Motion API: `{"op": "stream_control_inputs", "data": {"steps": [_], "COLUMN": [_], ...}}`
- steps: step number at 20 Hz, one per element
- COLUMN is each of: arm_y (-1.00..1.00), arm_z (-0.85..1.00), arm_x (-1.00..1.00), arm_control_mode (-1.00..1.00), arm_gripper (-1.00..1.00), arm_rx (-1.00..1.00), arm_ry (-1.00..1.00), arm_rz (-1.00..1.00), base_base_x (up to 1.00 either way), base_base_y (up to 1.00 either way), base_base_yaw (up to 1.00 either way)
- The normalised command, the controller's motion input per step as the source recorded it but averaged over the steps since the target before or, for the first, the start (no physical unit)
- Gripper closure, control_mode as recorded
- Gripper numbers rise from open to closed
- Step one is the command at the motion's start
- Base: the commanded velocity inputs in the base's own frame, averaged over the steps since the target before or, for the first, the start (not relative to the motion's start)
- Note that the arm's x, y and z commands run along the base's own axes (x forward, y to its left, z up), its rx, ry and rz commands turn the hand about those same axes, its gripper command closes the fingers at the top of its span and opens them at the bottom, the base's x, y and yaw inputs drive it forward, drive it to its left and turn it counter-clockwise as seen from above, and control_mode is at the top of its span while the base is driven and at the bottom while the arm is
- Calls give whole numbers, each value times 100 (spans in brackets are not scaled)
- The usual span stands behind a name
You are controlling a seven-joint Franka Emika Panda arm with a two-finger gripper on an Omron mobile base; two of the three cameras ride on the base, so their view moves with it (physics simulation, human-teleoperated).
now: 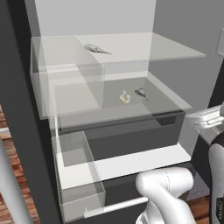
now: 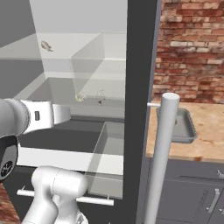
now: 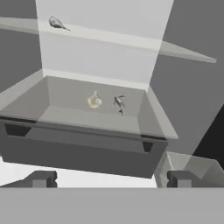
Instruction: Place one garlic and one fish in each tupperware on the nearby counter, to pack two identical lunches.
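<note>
On the middle glass shelf of the open fridge, the garlic (image 3: 94, 100) sits just beside a fish (image 3: 118, 103), the two close but apart. From my hand view both lie ahead of and below the gripper (image 3: 109, 178), with the garlic slightly left of centre and the fish slightly right. That fish's long axis runs roughly away from me, tail toward the shelf's front edge, though it is too small to be sure. A second fish (image 1: 97, 48) lies on the top shelf, up and to the left, its length running across the shelf. I have the jaws spread fully and holding nothing. The arm reaches forward at about top-shelf height, hand pointing forward and down at the middle shelf. A tupperware (image 2: 183, 127) waits on the counter (image 2: 205, 131), off to the right past the fridge wall. I judge a forward reach and lowering toward the middle shelf comes first.
</note>
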Motion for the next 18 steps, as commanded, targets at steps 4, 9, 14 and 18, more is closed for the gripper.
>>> {"op": "stream_control_inputs", "data": {"steps": [4, 9, 14, 18], "arm_y": [57, 19, -7, -30], "arm_z": [0, 1, -5, -20], "arm_x": [47, 46, 70, 62], "arm_control_mode": [-100, -100, -100, -100], "arm_gripper": [-100, -100, -100, -100], "arm_rx": [-3, 0, 0, 4], "arm_ry": [6, 9, 13, 9], "arm_rz": [-12, -12, -13, -4], "base_base_x": [0, 0, 0, 0], "base_base_y": [0, 0, 0, 0], "base_base_yaw": [0, 0, 0, 0]}}
